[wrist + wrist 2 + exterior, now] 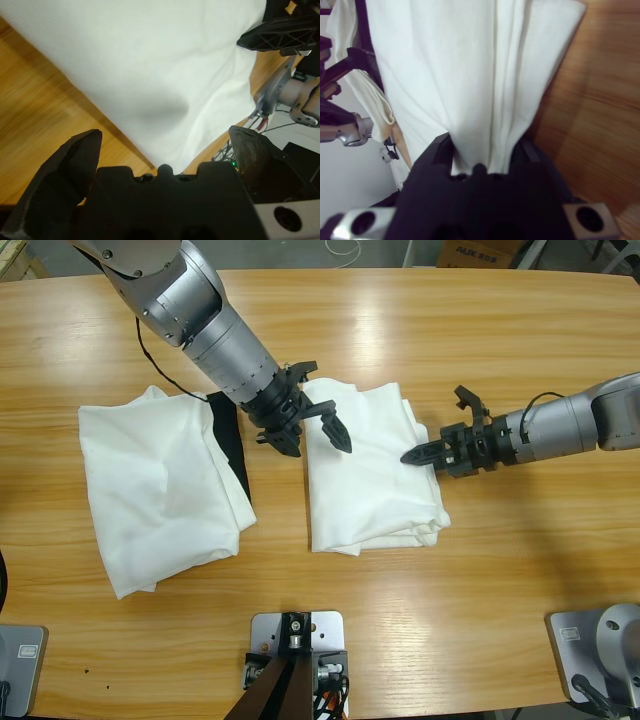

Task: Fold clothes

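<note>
Two folded white T-shirts lie on the wooden table (420,330). One shirt (160,490) rests at the left, apart from both arms. The other shirt (370,490) lies in the middle. My left gripper (315,445) comes down from the upper left and hovers open over this shirt's upper left corner; the left wrist view shows its jaws spread wide (165,135) with white cloth (150,60) ahead of them. My right gripper (412,456) reaches in from the right and is shut on the middle shirt's right edge, with layered fabric (445,65) running into its jaws (480,155).
A black sheet (232,445) shows under the left shirt's right edge. A thin black cable (165,375) trails from the left arm across the table. A cardboard box (480,252) stands beyond the far edge. Bare wood lies along the near side.
</note>
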